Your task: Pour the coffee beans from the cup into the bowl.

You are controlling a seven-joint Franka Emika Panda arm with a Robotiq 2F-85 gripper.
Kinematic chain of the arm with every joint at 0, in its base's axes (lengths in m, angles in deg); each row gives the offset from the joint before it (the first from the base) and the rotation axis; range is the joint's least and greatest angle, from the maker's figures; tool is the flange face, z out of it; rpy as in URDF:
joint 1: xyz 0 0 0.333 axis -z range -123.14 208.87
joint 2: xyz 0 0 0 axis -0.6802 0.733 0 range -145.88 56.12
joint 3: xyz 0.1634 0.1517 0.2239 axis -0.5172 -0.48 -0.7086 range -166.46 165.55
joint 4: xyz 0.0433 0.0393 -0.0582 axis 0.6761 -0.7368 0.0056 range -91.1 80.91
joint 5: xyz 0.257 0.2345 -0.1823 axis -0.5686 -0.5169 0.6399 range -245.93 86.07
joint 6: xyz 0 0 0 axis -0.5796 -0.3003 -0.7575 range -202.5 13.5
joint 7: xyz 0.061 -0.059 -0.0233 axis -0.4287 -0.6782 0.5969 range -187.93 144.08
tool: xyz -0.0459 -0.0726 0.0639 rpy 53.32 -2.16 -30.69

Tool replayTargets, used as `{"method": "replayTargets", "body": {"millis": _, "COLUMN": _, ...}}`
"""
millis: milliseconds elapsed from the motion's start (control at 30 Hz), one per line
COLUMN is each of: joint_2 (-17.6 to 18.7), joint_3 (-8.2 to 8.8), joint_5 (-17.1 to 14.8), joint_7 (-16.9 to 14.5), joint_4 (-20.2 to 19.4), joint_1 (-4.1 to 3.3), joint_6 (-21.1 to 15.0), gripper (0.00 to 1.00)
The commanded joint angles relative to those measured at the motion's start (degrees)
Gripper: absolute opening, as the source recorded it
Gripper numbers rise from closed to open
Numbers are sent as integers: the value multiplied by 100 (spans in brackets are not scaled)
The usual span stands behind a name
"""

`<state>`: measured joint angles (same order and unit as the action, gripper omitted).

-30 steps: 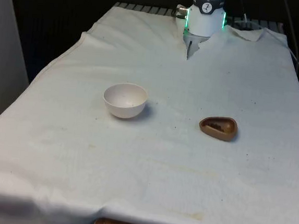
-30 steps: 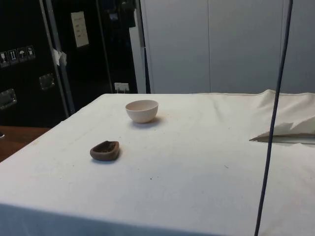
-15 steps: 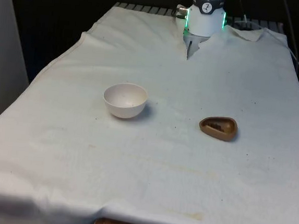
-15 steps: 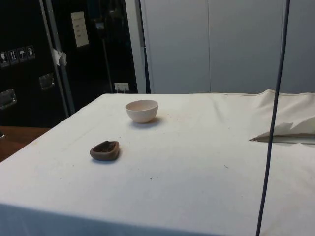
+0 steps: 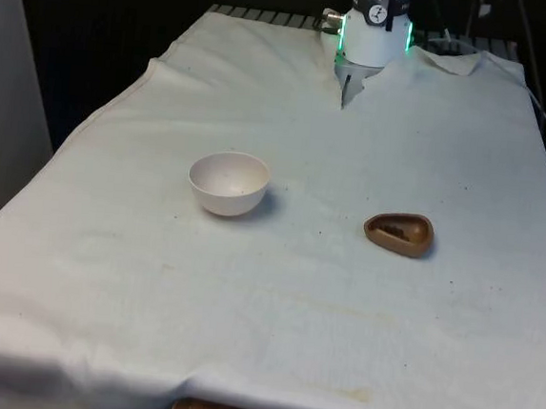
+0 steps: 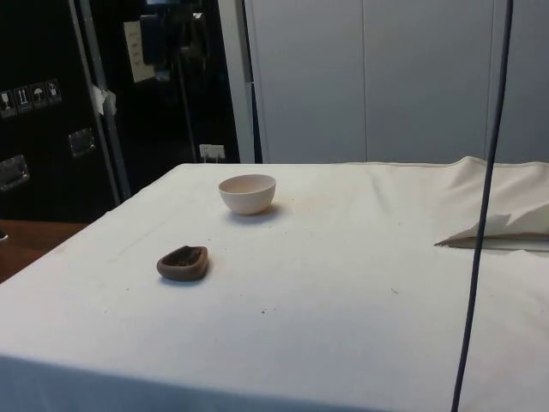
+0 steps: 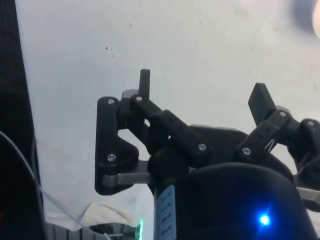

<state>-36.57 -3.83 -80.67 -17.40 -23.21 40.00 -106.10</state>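
My pincer [image 7: 202, 97] hangs wide and empty over bare table [image 5: 338, 335], well apart from the cup [image 5: 399, 234], which lies toward the front view's right of the bowl [image 5: 228, 182].

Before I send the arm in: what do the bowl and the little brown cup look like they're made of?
The bowl looks like matte ceramic or hard plastic: pale cream, smooth, no glare. The cup looks like wood or unglazed clay: dull brown, thick rounded rim, teardrop shape. Both seem rigid; the exact material is not certain from here.
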Motion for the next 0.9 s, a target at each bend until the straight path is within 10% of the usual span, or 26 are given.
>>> {"method": "replayTargets", "body": {"millis": 0, "joint_2": 63, "joint_3": -29, "joint_5": 74, "joint_7": 109, "joint_4": -6, "joint_1": -40, "joint_6": -103, "gripper": 100}}
{"method": "replayTargets", "body": {"millis": 867, "joint_2": 1100, "joint_3": -613, "joint_5": 900, "joint_7": 1054, "joint_4": 218, "joint_1": -86, "joint_6": -900, "gripper": 100}}
